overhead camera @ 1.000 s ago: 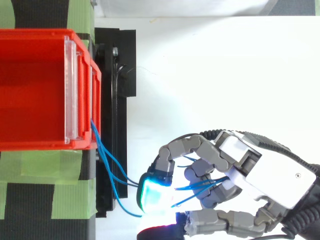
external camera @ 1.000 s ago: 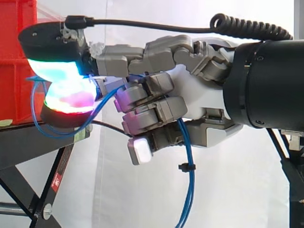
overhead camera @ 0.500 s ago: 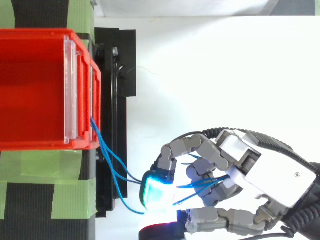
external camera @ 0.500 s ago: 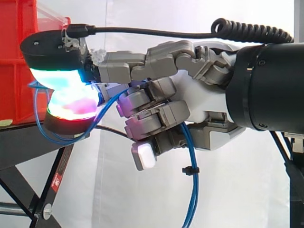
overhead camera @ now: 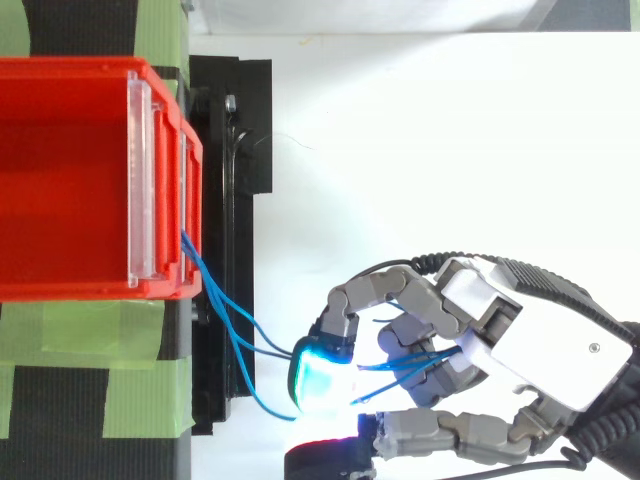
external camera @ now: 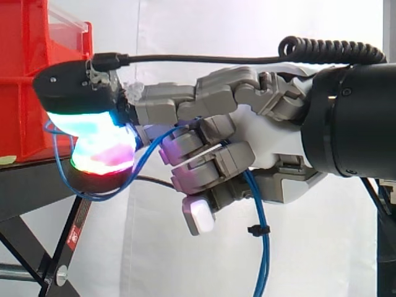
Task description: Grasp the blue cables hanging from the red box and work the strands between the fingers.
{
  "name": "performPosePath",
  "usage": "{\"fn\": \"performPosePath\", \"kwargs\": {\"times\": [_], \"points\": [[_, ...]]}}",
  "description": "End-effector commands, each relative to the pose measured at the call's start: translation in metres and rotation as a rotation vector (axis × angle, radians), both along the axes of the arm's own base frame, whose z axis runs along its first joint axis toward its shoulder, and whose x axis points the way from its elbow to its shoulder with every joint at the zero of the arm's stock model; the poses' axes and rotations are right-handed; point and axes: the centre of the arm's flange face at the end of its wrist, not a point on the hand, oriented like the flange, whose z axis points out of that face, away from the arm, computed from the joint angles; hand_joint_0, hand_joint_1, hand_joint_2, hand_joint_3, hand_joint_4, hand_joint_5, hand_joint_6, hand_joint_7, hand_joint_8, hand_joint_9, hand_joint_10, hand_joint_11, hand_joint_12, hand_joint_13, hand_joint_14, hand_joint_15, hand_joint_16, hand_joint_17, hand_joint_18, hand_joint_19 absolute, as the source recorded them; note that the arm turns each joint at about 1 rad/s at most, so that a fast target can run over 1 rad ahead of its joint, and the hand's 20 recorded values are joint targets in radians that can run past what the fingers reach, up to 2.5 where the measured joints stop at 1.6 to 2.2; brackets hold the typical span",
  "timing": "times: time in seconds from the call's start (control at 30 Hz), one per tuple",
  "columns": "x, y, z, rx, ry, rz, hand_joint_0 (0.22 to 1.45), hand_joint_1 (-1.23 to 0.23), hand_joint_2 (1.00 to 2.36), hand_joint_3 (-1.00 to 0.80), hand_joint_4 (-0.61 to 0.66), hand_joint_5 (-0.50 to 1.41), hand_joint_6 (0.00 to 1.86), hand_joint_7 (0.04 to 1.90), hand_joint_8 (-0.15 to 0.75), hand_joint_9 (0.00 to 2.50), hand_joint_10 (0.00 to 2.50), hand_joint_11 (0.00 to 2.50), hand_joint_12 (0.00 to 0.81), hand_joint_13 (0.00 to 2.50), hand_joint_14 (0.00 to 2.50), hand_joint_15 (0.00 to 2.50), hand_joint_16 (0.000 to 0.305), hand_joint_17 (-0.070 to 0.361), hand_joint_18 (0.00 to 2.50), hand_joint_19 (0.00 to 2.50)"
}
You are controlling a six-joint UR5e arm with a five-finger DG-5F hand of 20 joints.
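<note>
In the side view, the blue cables [external camera: 147,154] are run from the red box [external camera: 31,80] rightward into the hand [external camera: 272,142], whose fingers are curled round them; in the top view, the strands are stretched diagonally from the box's front to the hand.

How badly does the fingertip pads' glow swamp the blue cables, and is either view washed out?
Side view: the hand's pads glow cyan over red, and the blue cables vanish in that glare between them; below the hand they stand clear against the white curtain. Top view: one pad burns white-cyan, yet strands over the black stand read plainly.
</note>
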Motion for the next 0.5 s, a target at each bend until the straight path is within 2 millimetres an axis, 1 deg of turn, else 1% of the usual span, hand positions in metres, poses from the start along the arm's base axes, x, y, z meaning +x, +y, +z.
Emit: {"fn": "performPosePath", "kwargs": {"times": [0.0, 0.13, 0.2, 0.23, 0.27, 0.47], "points": [[-0.0028, -0.0022, -0.0019, -0.017, 0.030, -0.001, 0.84, -0.66, 1.03, 0.11, 0.40, 0.14, 1.24, 1.16, 0.369, 1.56, 2.50, 2.50, 0.537, 1.76, 2.50, 1.57, 0.198, 0.149, 2.04, 0.79], [-0.0048, -0.0033, -0.0032, -0.028, 0.050, 0.001, 0.85, -0.66, 1.03, 0.12, 0.40, 0.14, 1.24, 1.15, 0.369, 1.56, 2.50, 2.50, 0.537, 1.76, 2.50, 1.57, 0.198, 0.149, 2.04, 0.79], [-0.0058, -0.0027, -0.0037, -0.035, 0.060, 0.004, 0.86, -0.66, 1.01, 0.12, 0.41, 0.15, 1.22, 1.18, 0.369, 1.56, 2.50, 2.50, 0.537, 1.76, 2.50, 1.57, 0.198, 0.149, 2.04, 0.79], [-0.0060, -0.0039, -0.0039, -0.037, 0.064, 0.002, 0.87, -0.67, 1.00, 0.14, 0.41, 0.16, 1.15, 1.23, 0.369, 1.56, 2.50, 2.50, 0.537, 1.76, 2.50, 1.57, 0.198, 0.149, 2.04, 0.79], [-0.0071, -0.0045, -0.0045, -0.044, 0.075, 0.002, 0.87, -0.67, 1.01, 0.14, 0.41, 0.17, 1.13, 1.23, 0.369, 1.56, 2.50, 2.50, 0.537, 1.76, 2.50, 1.57, 0.198, 0.149, 2.04, 0.79], [-0.0082, -0.0041, -0.0050, -0.049, 0.084, 0.004, 0.86, -0.67, 1.00, 0.13, 0.41, 0.17, 1.16, 1.21, 0.369, 1.56, 2.50, 2.50, 0.537, 1.76, 2.50, 1.57, 0.198, 0.149, 2.04, 0.79]]}}
